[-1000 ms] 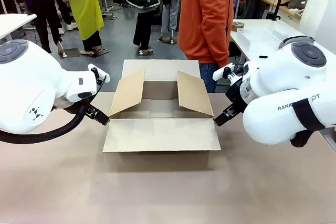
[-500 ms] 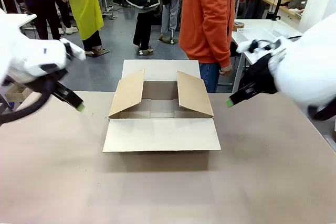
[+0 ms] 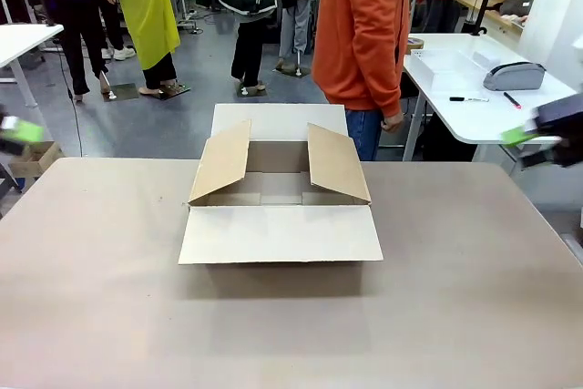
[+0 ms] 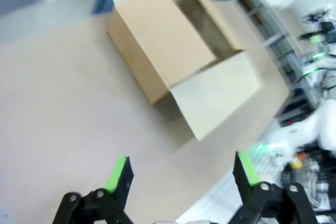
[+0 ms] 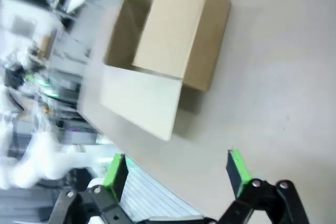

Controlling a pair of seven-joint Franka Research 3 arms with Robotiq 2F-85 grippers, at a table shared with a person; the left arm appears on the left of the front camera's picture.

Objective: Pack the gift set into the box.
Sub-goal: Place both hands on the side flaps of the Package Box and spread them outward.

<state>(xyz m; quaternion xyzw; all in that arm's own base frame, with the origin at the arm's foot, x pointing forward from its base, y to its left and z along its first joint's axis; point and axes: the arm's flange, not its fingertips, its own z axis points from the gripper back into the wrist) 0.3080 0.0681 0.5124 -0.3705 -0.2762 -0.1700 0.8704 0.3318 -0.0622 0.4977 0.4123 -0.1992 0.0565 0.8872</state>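
Both arms sit out at the side edges of the front view, well apart from the box [image 3: 278, 234], so I judge the packing is not yet begun and the step in hand is drawing both empty arms up and away from the box. The left gripper [image 4: 181, 174] is spread wide with nothing between its green pads, and the right gripper [image 5: 176, 171] is just as wide and as bare.

To do the packing well, I would bring each piece in from above, down through the middle of the opening. The two side flaps stand up at a slant and could catch a finger or tip a piece. I would lower each piece level and let go only once it rests on the floor of the carton. The person in the orange top [image 3: 364, 34] stands just behind the box, upper centre of the frame, so any reach across should stay low and slow.

The box sits in the middle of the front view on the pale brown table [image 3: 273, 334]. It is plain brown corrugated card, open at the top. Its near flap lies flat toward the camera, and its far flap is folded out flat the other way. What I can see of the inside is bare cardboard.
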